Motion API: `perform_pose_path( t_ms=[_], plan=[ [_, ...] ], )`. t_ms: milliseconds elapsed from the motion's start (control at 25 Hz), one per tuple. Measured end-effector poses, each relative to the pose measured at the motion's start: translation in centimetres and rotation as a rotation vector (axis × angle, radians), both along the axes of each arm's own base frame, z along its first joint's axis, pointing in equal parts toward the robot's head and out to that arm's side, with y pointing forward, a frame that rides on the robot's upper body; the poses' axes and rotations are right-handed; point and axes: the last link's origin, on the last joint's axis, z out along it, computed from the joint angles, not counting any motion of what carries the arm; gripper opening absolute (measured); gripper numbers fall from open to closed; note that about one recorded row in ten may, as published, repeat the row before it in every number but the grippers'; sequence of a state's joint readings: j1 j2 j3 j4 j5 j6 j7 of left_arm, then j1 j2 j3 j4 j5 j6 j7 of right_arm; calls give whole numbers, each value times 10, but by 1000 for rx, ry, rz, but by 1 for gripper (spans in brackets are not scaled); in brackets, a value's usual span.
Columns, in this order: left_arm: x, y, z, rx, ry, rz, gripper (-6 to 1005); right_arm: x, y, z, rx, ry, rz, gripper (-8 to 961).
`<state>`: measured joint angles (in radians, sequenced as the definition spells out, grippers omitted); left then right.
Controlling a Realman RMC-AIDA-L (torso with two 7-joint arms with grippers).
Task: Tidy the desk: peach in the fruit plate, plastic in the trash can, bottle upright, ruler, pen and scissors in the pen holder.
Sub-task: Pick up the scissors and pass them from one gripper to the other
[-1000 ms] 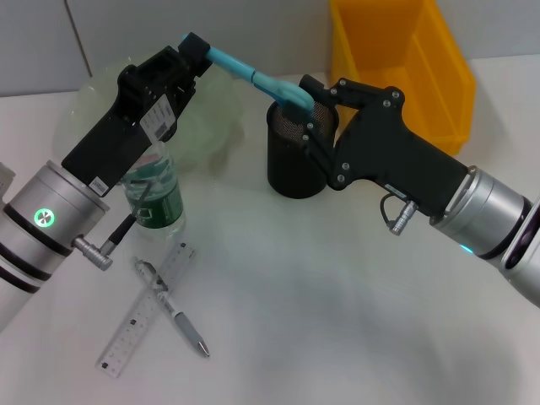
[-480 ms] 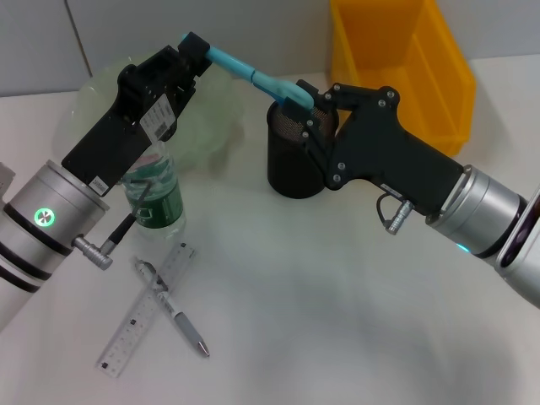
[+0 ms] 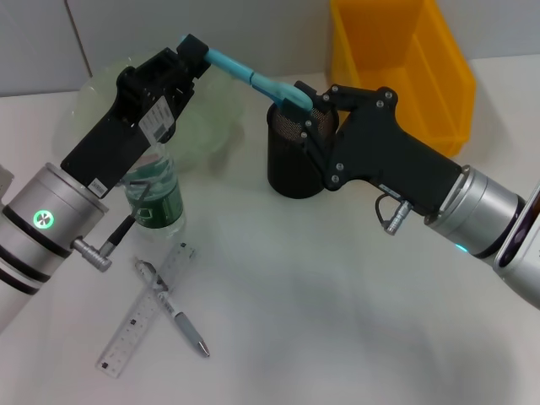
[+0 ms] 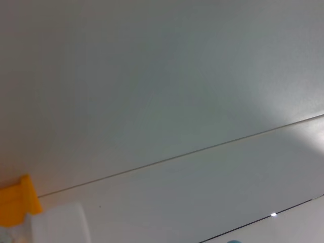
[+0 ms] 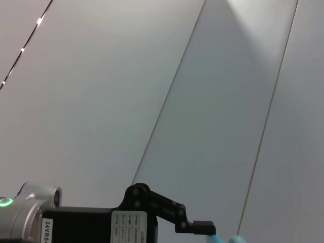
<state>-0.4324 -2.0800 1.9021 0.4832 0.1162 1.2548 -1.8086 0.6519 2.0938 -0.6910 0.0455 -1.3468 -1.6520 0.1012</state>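
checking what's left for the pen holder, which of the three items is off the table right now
The blue-handled scissors, held in the air over the pen holder between both grippers. The ruler and pen lie crossed on the desk.

Turquoise scissors [image 3: 253, 76], black mesh holder [image 3: 291, 156]

The left arm's label [image 5: 80, 226] reads "24VRS4…".
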Motion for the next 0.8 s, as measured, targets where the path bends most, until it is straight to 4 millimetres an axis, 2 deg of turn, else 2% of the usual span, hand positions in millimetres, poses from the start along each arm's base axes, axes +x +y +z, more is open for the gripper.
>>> perform_pose_path(
  t_ms=[320,440,800],
  plan=[
    [-1,-1,0,2,0,1,191,-2,0,-2,-8,4,2,119],
    [-1,-1,0,2,1,0,191,-2,0,-1,-7,5,1,82],
    [2,-1,2,17,-2,-22,191,-1,0,-2,-7,2,-3,82]
  ],
)
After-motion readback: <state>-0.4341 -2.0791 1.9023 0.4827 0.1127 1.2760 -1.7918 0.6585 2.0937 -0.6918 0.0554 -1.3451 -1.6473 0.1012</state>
